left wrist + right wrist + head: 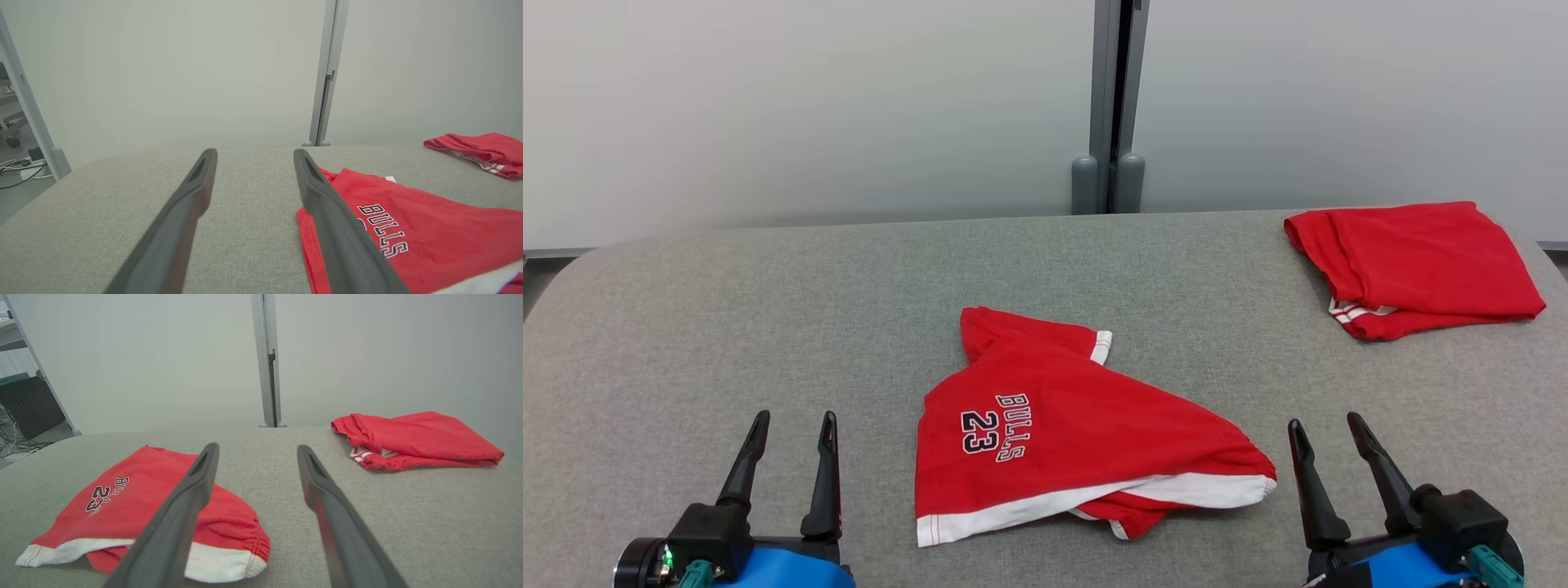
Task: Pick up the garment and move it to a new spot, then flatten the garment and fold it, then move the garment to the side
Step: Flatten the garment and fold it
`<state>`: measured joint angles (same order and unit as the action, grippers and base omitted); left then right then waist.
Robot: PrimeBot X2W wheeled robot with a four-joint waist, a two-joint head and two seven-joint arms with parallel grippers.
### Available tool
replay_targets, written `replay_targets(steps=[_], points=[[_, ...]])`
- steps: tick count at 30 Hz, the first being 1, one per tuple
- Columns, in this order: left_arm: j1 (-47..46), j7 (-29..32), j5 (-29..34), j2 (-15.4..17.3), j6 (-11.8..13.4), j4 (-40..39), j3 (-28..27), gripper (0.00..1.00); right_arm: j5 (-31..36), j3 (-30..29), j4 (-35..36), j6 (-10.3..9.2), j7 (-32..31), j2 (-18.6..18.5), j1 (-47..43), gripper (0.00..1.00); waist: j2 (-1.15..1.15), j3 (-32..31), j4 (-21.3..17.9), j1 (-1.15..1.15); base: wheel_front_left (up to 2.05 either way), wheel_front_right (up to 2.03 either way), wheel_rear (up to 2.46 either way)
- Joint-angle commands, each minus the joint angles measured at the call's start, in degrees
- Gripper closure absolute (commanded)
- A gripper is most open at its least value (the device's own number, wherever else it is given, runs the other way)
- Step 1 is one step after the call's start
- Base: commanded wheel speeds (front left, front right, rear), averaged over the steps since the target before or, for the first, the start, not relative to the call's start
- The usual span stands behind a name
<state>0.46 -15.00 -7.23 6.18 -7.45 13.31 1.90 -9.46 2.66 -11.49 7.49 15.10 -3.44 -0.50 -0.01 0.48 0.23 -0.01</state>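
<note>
A red garment (1062, 433) with white trim and "BULLS 23" printed in dark, white-edged letters lies crumpled and partly folded over itself at the near middle of the grey table (768, 310). The left gripper (795, 416) and right gripper (1325, 420) hover on either side of it, fingers spread and empty. A second red folded garment (1413, 265) sits at the far right.

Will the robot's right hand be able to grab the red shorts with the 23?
Probably yes. The right gripper is open beside the shorts, with only bare table between them.
</note>
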Motion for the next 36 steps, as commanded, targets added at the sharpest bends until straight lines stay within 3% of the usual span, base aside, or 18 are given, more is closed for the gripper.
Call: replay_targets(steps=[1, 13, 36], points=[[0.5, -0.2, 0.4, 0.2, -0.1, 0.0, -0.2, 0.00, 0.5, -0.1, 0.6, 0.01, 0.1, 0.3, -1.1, 0.00, 0.01, -0.2, 0.1, 0.01, 0.00, 0.00, 0.00], [3.1, -0.2, 2.8, 0.1, -0.1, -0.4, -0.9, 0.00, 0.7, 1.3, -0.6, 0.01, 0.1, 0.6, -4.6, 0.00, 0.01, -1.3, 0.9, 0.01, 0.00, 0.00, 0.00], [2.6, -0.2, 2.9, -0.5, -0.1, 0.7, -0.5, 0.00, 0.3, 1.4, -3.3, 0.01, 0.1, 0.5, -3.2, 0.00, 0.01, -0.9, 0.6, 0.01, 0.00, 0.00, 0.00]])
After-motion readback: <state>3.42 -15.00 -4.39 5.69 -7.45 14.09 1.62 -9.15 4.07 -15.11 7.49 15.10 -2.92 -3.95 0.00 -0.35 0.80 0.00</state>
